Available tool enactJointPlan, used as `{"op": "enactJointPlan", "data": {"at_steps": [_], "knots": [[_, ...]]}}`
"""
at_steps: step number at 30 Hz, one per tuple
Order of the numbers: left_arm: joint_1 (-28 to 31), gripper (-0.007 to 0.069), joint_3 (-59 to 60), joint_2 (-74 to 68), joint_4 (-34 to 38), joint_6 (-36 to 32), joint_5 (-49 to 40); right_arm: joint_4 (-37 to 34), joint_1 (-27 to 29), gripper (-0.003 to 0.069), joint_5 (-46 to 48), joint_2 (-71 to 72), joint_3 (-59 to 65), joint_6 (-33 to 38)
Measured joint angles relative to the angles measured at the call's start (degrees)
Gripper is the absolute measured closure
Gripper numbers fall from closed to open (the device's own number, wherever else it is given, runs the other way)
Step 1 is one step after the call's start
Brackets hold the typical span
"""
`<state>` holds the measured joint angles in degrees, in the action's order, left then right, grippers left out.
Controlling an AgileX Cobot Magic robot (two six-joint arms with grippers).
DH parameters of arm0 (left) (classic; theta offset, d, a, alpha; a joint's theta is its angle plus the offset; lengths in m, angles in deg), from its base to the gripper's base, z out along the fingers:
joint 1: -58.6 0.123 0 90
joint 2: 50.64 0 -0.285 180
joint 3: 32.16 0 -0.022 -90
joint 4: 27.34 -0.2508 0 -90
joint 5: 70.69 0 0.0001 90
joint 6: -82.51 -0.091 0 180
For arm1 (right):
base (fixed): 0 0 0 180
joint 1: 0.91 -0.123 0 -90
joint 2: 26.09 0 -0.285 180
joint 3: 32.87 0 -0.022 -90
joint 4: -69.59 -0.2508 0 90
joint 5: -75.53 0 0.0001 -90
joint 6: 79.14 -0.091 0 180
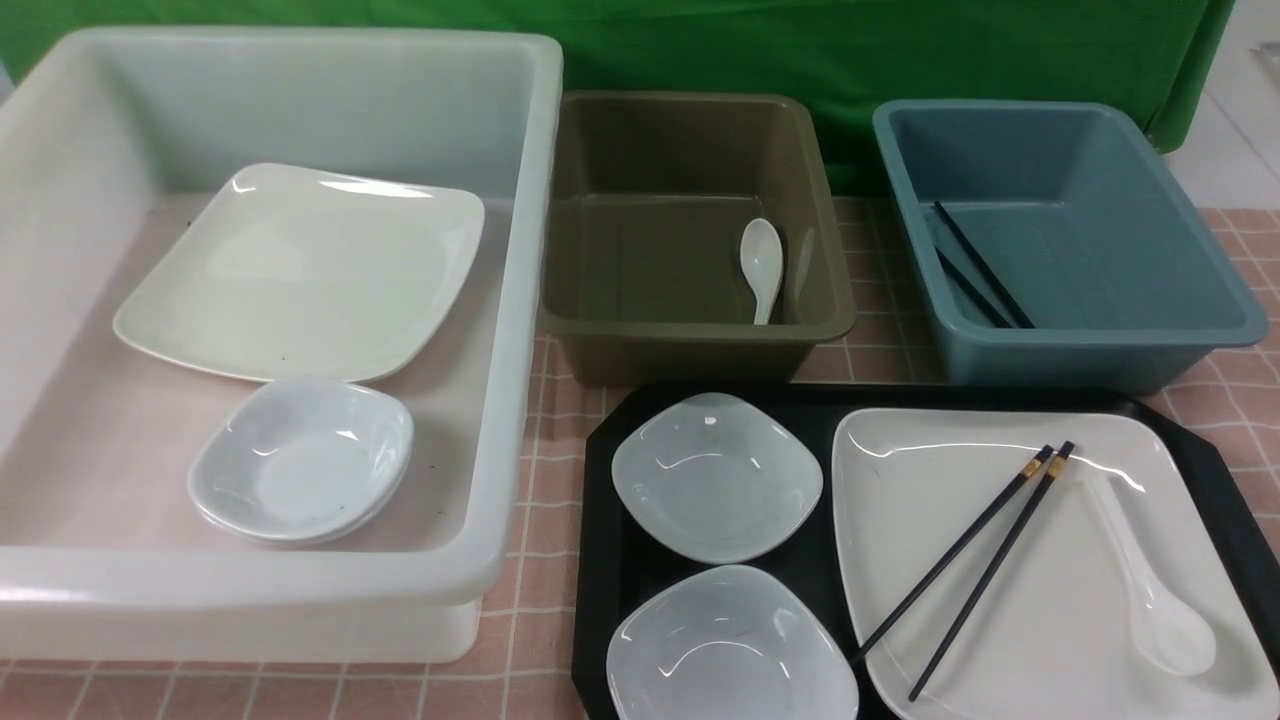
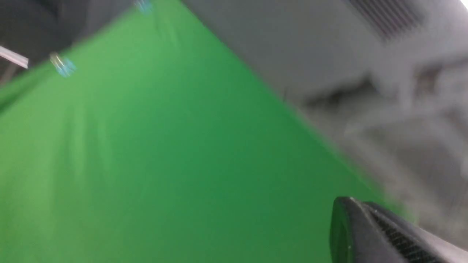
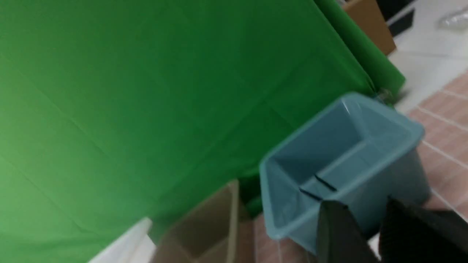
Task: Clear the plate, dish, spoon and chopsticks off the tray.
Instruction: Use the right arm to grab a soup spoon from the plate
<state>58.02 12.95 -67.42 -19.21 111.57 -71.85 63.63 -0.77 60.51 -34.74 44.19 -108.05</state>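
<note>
Pink checked tablecloth [image 1: 540,420] under a green backdrop [image 1: 800,50], and you've got a big translucent white plastic tub [image 1: 520,300] at far left, with an olive tub [image 1: 700,330] and a blue tub [image 1: 1100,340] behind. Front right sits the large black rectangular plastic tray [image 1: 600,520]. Its right half carries the glossy cream-white rounded-square plate [image 1: 1050,620]. Two small bluish-white dishes [image 1: 716,476] [image 1: 730,645] sit on its left half, one behind the other. Across the plate lie the long black gold-banded chopsticks [image 1: 955,552], side by side, with the white glossy soup spoon [image 1: 1165,625] just right of them. Your right gripper [image 3: 362,204] has its fingers apart, holding nothing. Your left gripper [image 2: 351,219] is pinched together.
</note>
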Motion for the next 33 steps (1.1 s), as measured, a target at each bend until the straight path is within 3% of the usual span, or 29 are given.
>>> {"op": "enactJointPlan", "data": {"at_steps": [2,3,5,6,8,10,12,17,18,20,23,25,28,33], "knots": [[0.00,0.0620,-8.38,-6.25,-3.45,-1.71,-14.51,0.00,0.00,0.0417,-1.48,0.00,0.00,-0.06],[0.00,0.0620,-8.38,-6.27,-3.72,-2.02,-14.51,0.00,0.00,0.0417,-1.48,0.00,0.00,-0.06],[0.00,0.0620,-18.08,-17.04,-5.01,-8.25,-34.14,0.00,0.00,0.0421,-5.42,0.00,0.00,-0.62],[0.00,0.0620,-19.06,-17.75,-5.01,-8.85,-35.32,0.00,0.00,0.0422,-5.42,0.00,0.00,-0.61],[0.00,0.0620,-22.69,-25.99,-3.70,-16.15,-47.58,0.07,-0.33,0.0489,-0.16,-0.70,-2.03,-0.55],[0.00,0.0620,-23.20,-32.04,-1.57,-20.82,-53.13,0.11,-1.14,0.0580,8.03,-3.99,-7.01,1.24],[0.00,0.0620,-23.20,-37.07,0.13,-24.88,-55.68,0.11,-2.50,0.0629,15.02,-8.39,-12.27,4.98],[-0.15,0.0620,-23.56,-47.06,2.17,-30.72,-56.42,0.26,-8.17,0.0629,37.69,-25.25,-30.20,19.77],[-0.85,0.0624,-23.86,-49.92,2.36,-31.41,-56.14,0.33,-10.17,0.0629,45.91,-32.91,-36.78,24.71],[-3.44,0.0631,-24.99,-52.97,2.56,-31.82,-56.06,0.33,-12.62,0.0629,58.04,-43.31,-44.11,30.65],[-9.87,0.0636,-27.42,-56.21,2.76,-31.76,-56.00,0.42,-13.54,0.0629,69.05,-54.53,-52.64,37.44],[-13.39,0.0636,-28.72,-57.07,2.83,-31.46,-55.93,0.60,-13.23,0.0629,72.24,-58.69,-54.89,39.67],[-24.66,0.0636,-32.79,-60.55,3.65,-30.37,-55.38,1.34,-9.64,0.0629,77.16,-67.72,-60.75,42.94],[-39.67,0.0637,-38.39,-68.44,4.34,-29.69,-53.45,1.57,-0.57,0.0619,74.67,-75.77,-63.25,42.84]]}}
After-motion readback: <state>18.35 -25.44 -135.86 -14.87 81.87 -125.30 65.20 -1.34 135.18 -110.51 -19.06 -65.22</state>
